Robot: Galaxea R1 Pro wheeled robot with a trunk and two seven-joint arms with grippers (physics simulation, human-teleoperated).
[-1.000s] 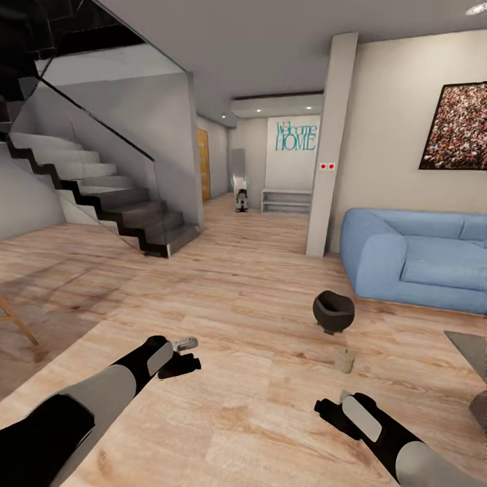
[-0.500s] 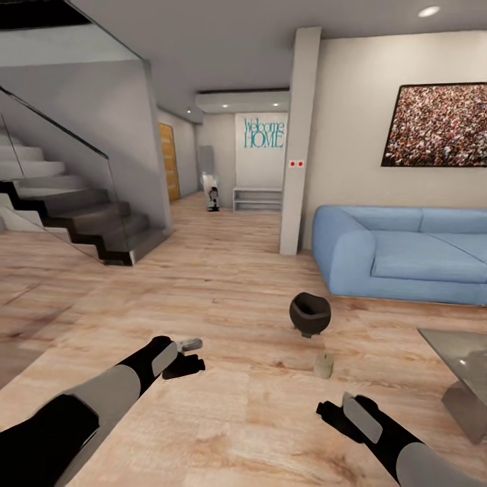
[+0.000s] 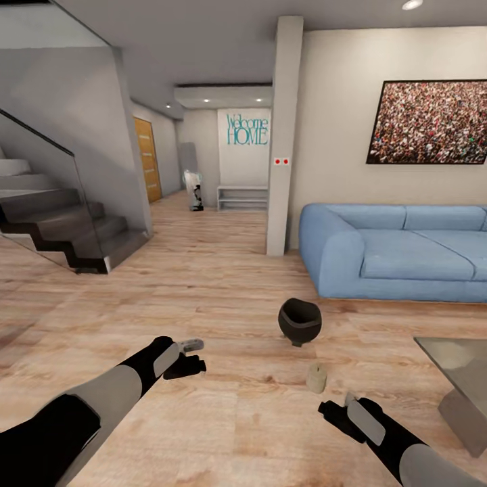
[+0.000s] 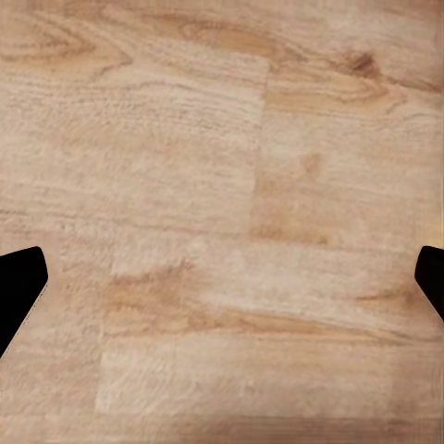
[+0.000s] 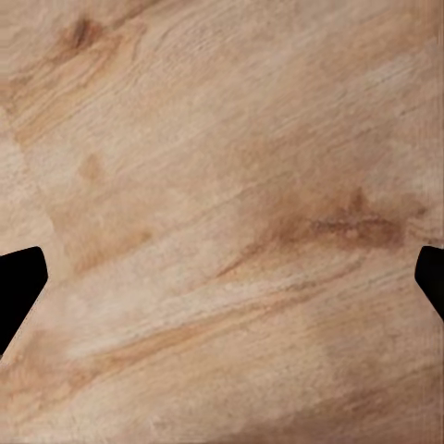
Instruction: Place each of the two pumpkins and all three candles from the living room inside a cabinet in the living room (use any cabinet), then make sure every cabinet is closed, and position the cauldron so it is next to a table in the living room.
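- Black cauldron (image 3: 299, 320) standing upright on the wood floor (image 3: 223, 284), right of centre, in front of the near-left corner of the blue sofa (image 3: 399, 251).
- Beige candle (image 3: 316, 377) upright on the floor just nearer than the cauldron, apart from it, and just beyond the right gripper (image 3: 333, 411).
- Grey glass-topped coffee table (image 3: 460, 355) at the right edge, near side, well right of the candle.
- Left gripper (image 3: 190, 357) held low over bare floor at the near left, released: in the left wrist view, dark fingertips (image 4: 18, 287) wide apart at both edges with only planks between.
- Right gripper likewise released over bare planks, fingertips (image 5: 17, 282) spread wide and grasping nothing.
- Teal lettering "Welcome HOME" (image 3: 247, 130) readable on the far hallway wall, above a low white shelf (image 3: 242, 197).
- Staircase (image 3: 64, 226) at the far left; framed crowd picture (image 3: 429, 122) above the sofa; white pillar (image 3: 284, 135) bearing two small red marks.
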